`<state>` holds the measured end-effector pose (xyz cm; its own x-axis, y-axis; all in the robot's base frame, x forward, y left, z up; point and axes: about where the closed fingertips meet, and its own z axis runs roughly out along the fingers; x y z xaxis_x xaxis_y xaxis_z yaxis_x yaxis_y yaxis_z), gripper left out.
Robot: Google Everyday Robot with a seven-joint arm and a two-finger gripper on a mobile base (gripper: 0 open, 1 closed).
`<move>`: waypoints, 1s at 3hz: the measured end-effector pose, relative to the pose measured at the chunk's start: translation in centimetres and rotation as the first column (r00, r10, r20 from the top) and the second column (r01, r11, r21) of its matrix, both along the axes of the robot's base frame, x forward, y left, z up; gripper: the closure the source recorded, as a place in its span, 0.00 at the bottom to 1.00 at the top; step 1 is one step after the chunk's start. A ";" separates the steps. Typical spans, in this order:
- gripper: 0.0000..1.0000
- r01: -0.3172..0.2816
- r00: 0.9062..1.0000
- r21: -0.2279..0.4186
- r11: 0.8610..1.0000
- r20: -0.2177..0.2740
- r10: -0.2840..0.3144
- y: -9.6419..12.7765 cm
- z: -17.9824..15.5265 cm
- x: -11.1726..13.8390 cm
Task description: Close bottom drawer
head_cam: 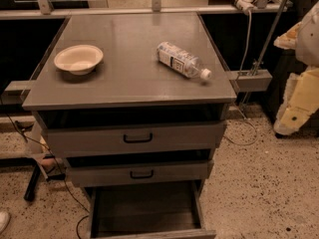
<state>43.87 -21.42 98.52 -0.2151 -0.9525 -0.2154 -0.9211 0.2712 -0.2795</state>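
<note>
The bottom drawer (pixel 145 208) of the grey metal cabinet is pulled far out toward me. Its empty inside shows, and only the top edge of its front panel (pixel 154 234) is in view at the lower edge of the picture; its handle is out of view. My gripper (pixel 295 114) is at the end of the white and yellow arm at the right edge. It hangs beside the cabinet, higher than the cabinet top, well away from the bottom drawer and touching nothing.
The top drawer (pixel 134 139) and middle drawer (pixel 140 174) stand slightly out, each with a black loop handle. A white bowl (pixel 78 59) and a lying plastic bottle (pixel 182 60) sit on the cabinet top (pixel 127 86). Cables (pixel 60 180) trail on the speckled floor at left.
</note>
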 end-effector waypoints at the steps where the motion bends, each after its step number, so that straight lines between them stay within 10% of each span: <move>1: 0.00 0.000 1.000 0.000 1.000 0.000 0.000 0.0 0.0 0.0; 3: 0.43 0.000 1.000 0.000 1.000 0.000 0.000 0.0 0.0 0.0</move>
<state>43.87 -21.42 98.53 -0.2150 -0.9525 -0.2154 -0.9210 0.2712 -0.2796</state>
